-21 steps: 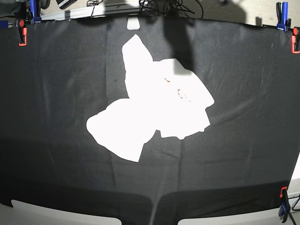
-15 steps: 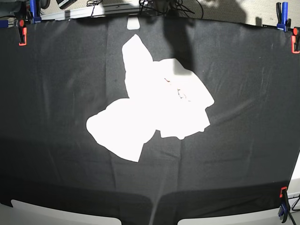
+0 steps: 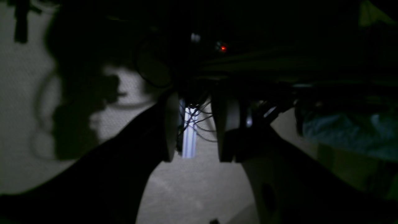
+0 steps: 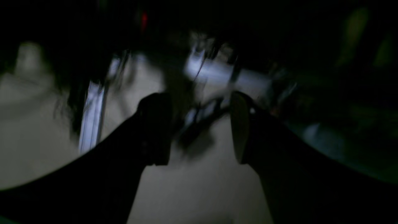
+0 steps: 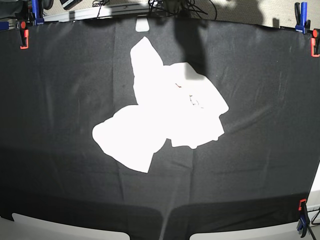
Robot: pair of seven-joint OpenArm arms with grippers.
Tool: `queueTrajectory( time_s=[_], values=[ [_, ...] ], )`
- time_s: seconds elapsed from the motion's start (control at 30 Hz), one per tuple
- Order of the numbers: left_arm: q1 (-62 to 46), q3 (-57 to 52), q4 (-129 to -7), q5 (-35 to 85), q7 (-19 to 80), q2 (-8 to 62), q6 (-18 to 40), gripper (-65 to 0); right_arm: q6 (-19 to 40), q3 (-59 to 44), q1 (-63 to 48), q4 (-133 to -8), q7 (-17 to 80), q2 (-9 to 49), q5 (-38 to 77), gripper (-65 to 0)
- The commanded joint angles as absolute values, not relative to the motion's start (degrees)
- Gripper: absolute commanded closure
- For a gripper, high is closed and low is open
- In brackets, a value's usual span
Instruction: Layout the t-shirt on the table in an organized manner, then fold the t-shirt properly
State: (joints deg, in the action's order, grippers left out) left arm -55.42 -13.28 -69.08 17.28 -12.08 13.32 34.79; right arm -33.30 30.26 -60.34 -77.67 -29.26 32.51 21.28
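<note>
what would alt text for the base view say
A crumpled white t-shirt lies bunched near the middle of a table covered in wrinkled black cloth. Red and blue clamps grip the cloth's edges; no robot arm is in view.

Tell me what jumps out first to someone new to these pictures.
A bright white t-shirt lies crumpled in a heap mid-table, glaring against the black table cloth. Red and blue clamps pin the cloth's far corners. Both wrist views are dark: the left pincer and right pincer stand open, holding nothing.

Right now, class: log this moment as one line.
shirt: crumpled, mid-table | left gripper: open, empty | right gripper: open, empty | folding: not begun
</note>
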Motion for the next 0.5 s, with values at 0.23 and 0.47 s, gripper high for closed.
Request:
queueTrajectory(
  time_s=[0.23,0.47],
  values=[
    [-63.48,-13.56,-84.93,24.71,-13.28,13.69,35.51,-19.4,-39.59,30.28,-65.14,-85.93,-41.6,33.3,21.04,-28.9],
    [-64.95,-13.56,-95.61,25.87,-4.6,13.69,35.64,-19.4,-39.59,30.28,-65.12,-89.69,-41.6,33.32,21.04,-28.9]
  ],
)
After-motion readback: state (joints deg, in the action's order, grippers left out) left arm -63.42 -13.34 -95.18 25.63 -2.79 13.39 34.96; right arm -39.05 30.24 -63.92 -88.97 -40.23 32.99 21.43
